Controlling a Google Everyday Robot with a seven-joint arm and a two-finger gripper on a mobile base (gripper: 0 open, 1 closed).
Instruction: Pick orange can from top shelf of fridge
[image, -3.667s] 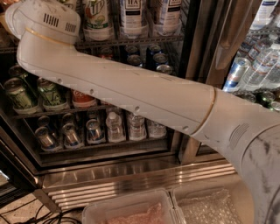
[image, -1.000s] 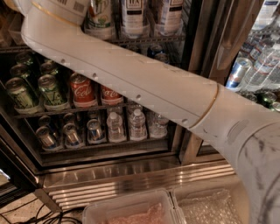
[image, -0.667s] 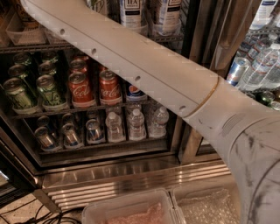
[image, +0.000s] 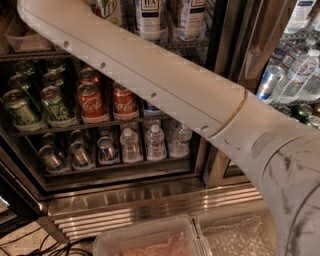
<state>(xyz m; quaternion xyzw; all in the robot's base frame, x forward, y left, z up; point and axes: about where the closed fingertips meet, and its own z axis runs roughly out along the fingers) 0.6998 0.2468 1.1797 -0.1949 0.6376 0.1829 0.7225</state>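
Compared with a moment ago, the arm (image: 150, 85) has swung higher. It now runs as a long white beam from the lower right up to the top left corner. Its rounded wrist head, visible in the corner a few seconds back, has passed out of the frame. The tool on its end is out of view past that corner, up at the level of the top shelf (image: 187, 45), so I cannot tell whether it is spread or pressed together. With the arm lifted, more of the middle rack is uncovered. Both red cola cans (image: 92, 102) now stand in full view beside the green cans (image: 55, 102), where before the arm crossed them.

The orange can (image: 109, 9) shows only as a small patch at the upper edge. It is a glossy golden body with dark marks, standing on the top shelf just above the arm and left of the white-labelled bottles (image: 150, 17). The arm hides its lower part and the frame cuts off its top.

On the lowest rack, silver cans (image: 80, 152) sit left of small water bottles (image: 155, 142). Below them is the ribbed steel base of the fridge (image: 150, 197). In front of that lie two clear bins (image: 150, 240).
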